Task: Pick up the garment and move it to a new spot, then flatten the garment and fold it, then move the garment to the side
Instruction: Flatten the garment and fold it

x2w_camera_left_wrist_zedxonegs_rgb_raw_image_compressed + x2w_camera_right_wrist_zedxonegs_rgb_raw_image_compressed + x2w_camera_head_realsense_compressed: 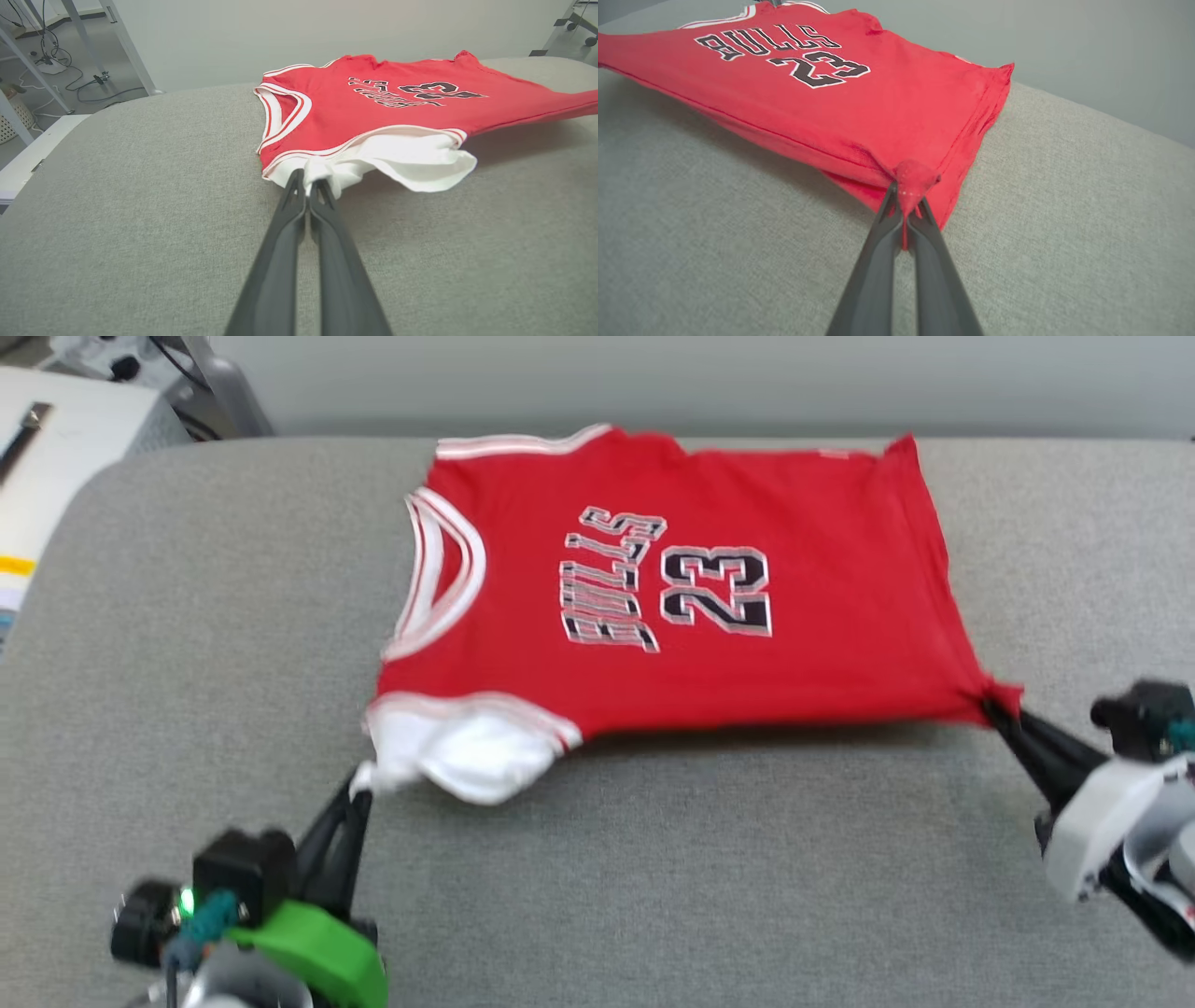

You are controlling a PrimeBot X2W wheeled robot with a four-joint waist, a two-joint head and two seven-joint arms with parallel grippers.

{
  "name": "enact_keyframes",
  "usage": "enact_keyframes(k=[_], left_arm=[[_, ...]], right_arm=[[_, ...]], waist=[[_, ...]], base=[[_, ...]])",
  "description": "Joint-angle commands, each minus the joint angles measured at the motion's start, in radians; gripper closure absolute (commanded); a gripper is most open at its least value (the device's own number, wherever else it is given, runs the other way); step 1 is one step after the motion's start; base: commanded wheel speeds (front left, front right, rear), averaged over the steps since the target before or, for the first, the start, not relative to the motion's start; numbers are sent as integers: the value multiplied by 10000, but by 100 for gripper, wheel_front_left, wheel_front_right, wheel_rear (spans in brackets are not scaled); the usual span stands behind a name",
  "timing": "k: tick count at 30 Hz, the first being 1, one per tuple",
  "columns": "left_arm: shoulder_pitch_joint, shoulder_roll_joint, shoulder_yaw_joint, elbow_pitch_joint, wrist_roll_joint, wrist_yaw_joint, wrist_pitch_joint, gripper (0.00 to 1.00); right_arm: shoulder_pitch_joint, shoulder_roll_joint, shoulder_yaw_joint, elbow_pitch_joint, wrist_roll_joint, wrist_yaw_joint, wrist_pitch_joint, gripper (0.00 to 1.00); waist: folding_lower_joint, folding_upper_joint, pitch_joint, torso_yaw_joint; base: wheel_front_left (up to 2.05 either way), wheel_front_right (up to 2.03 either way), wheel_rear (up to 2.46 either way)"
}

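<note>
The garment (812,616) lies face up toward the far edge of the counter (653,896), about midway along it. Its collar points to the left edge and its hem to the right edge. Its far side rests on the cloth top, while the near side hangs just clear, with a shadow under it. My left claw (306,182) is clamped on the white sleeve (411,163) nearest me. My right claw (906,198) is clamped on the near hem corner (915,175), which bunches into a small knot between the fingers.

I judge this to be the carrying or spreading step. To do it well I should keep both claws level and draw them apart evenly, so the near edge runs straight. Then I should lower the two together, so no fold gets trapped underneath. The sleeve pinch is the weaker one. It holds loose white cloth, not the red body, so a hard pull may stretch the sleeve rather than flatten the chest.

The counter is grey, woven and padded, with rounded corners. A plain pale wall (709,383) stands behind its far edge. Past the far left corner are metal frame legs (126,42) and cables (51,60) on the floor.
</note>
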Motion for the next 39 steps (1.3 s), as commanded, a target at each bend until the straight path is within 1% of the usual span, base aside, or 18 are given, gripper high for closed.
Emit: enact_keyframes(k=[1, 7, 11, 16, 18, 21, 23, 29, 30, 33, 36, 39], left_arm=[[502, 98, -55, -131, -160, 152, 107, 100], [1963, 75, -318, -320, -886, 341, 498, 100], [2605, 9, -596, -341, -1348, 191, 790, 100], [2998, -36, -892, -289, -1615, 100, 1117, 100], [3075, -113, -959, -251, -1643, 106, 1101, 100], [3078, -122, -982, -103, -1495, 172, 957, 100], [2892, -90, -1025, 61, -1321, 67, 856, 100], [1455, -201, -1001, 855, -789, -519, 522, 100], [1136, -270, -959, 992, -812, -690, 485, 100], [310, -351, -849, 1282, -799, -1070, 446, 100], [-690, -372, -868, 1651, -546, -1401, 562, 100], [-1543, -465, -873, 1949, -376, -1646, 651, 100]], right_arm=[[524, -118, -206, -100, -42, -9, -68, 100], [2398, -267, -913, -559, -136, -9, 152, 100], [3598, -346, -1593, -967, -143, -9, 370, 100], [5099, -429, -2573, -1667, -88, -9, 860, 100], [5702, -404, -2973, -1959, -116, -9, 1114, 100], [6185, -274, -3472, -2279, -303, -9, 1372, 100], [6320, -99, -3878, -2435, -426, -9, 1538, 100], [6090, 374, -4711, -2937, -749, -9, 2153, 100], [5996, 435, -4804, -3011, -782, -9, 2277, 100], [5725, 521, -5009, -3187, -828, -9, 2546, 100], [5371, 570, -5280, -3294, -823, -9, 2698, 100], [4968, 588, -5490, -3391, -771, -9, 2829, 100]], waist=[[1, -1, -536, 153], [1, -1, -901, 152], [1, -1, -1097, 189], [1, -1, -1247, 223], [1, -1, -1293, 255], [1, -1, -1303, 273], [1, -1, -1249, 294], [1, -1, -995, 253], [1, -1, -953, 236], [1, -1, -759, 142], [1, -1, -465, 24], [1, -1, -110, -88]], base=[[0, 0, 0], [0, 0, 0], [0, 0, 0], [0, 0, 0], [0, 0, 0], [0, 0, 0], [0, 0, 0], [0, 0, 0], [0, 0, 0], [0, 0, 0], [0, 0, 0], [0, 0, 0]])
